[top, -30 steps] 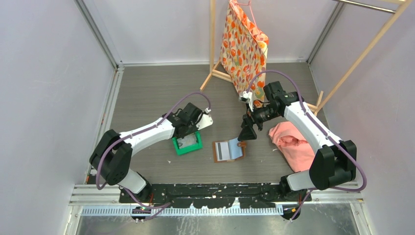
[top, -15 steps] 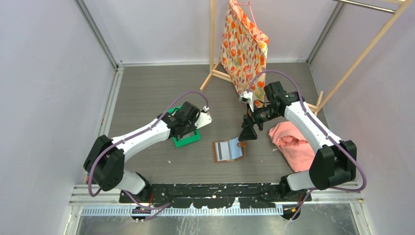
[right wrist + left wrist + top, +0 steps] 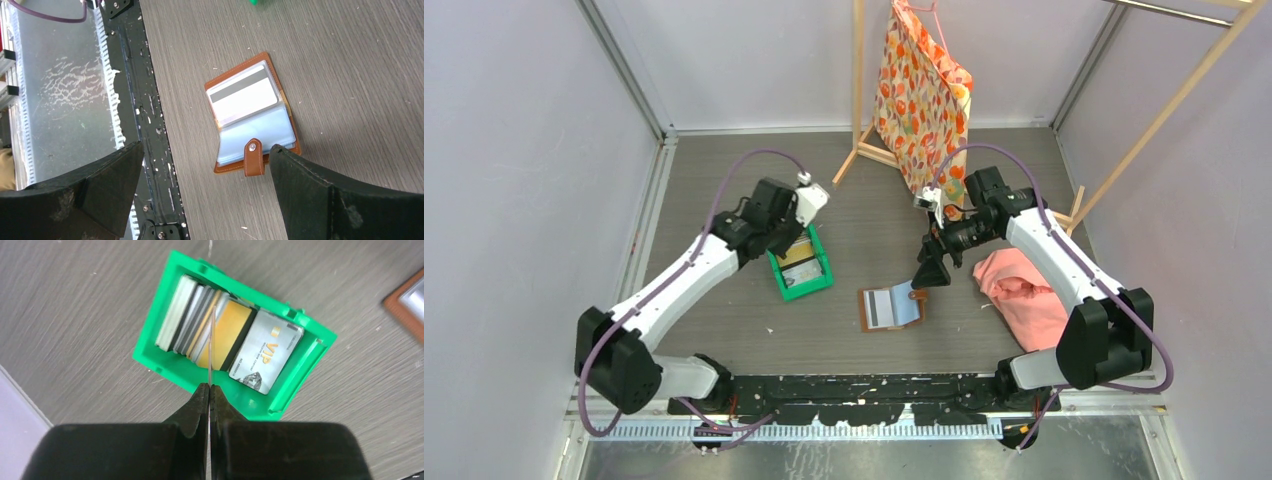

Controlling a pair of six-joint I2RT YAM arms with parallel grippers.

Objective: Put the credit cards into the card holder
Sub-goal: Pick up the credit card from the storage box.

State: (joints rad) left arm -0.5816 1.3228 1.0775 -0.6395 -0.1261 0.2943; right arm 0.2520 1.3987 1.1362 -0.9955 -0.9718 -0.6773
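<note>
Left arm (image 3: 694,270): jaws pinched shut on one credit card (image 3: 212,340), which shows edge-on and sticks straight out past the tips, above the green bin (image 3: 245,407).
Green bin: on the counter (image 3: 724,200), with more cards (image 3: 267,357) stacked inside.
Card holder (image 3: 252,117): lies open to the right of the bin, well apart from the held card.
Right arm (image 3: 1044,245): jaws spread wide and empty, angled toward the holder, the nearer arm.
Coming move: likely rightward, leading edge to a slot mouth.

Pale lilac walls (image 3: 514,150), grey wood-grain floor (image 3: 864,230), wooden rack (image 3: 859,70)
</note>
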